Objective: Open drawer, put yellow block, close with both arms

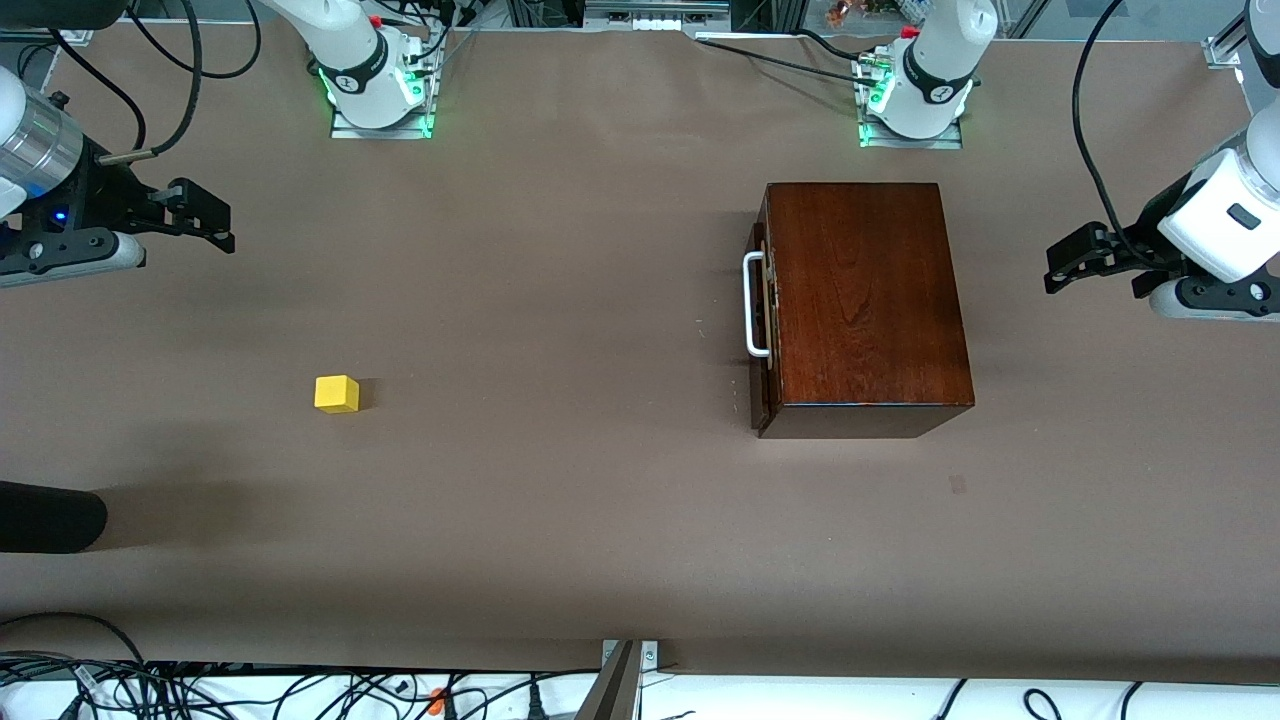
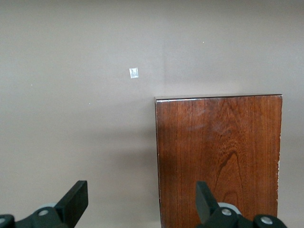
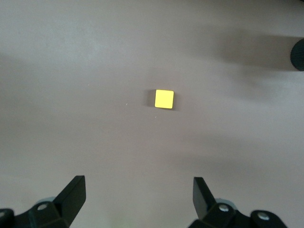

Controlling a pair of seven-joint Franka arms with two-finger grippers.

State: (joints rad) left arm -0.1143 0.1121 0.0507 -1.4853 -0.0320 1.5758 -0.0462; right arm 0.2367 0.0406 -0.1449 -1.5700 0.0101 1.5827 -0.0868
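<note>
The drawer (image 1: 762, 300) is pushed shut in its dark mahogany box (image 1: 860, 290), its white bar handle (image 1: 752, 305) facing the right arm's end of the table. The yellow block (image 1: 337, 393) sits alone on the brown table toward the right arm's end. My right gripper (image 1: 205, 218) hovers open and empty over the table's end, and the right wrist view shows the block (image 3: 164, 99) well ahead of its spread fingers (image 3: 139, 187). My left gripper (image 1: 1060, 268) hangs open and empty just off the box's closed back. In the left wrist view its jaws (image 2: 141, 190) straddle the box's edge (image 2: 218, 152).
A black rounded object (image 1: 50, 515) juts in at the right arm's end, nearer the front camera than the block. A small pale tag (image 2: 134, 72) lies on the table near the box. Cables (image 1: 250, 690) run along the near table edge. Both arm bases (image 1: 375, 90) stand farthest back.
</note>
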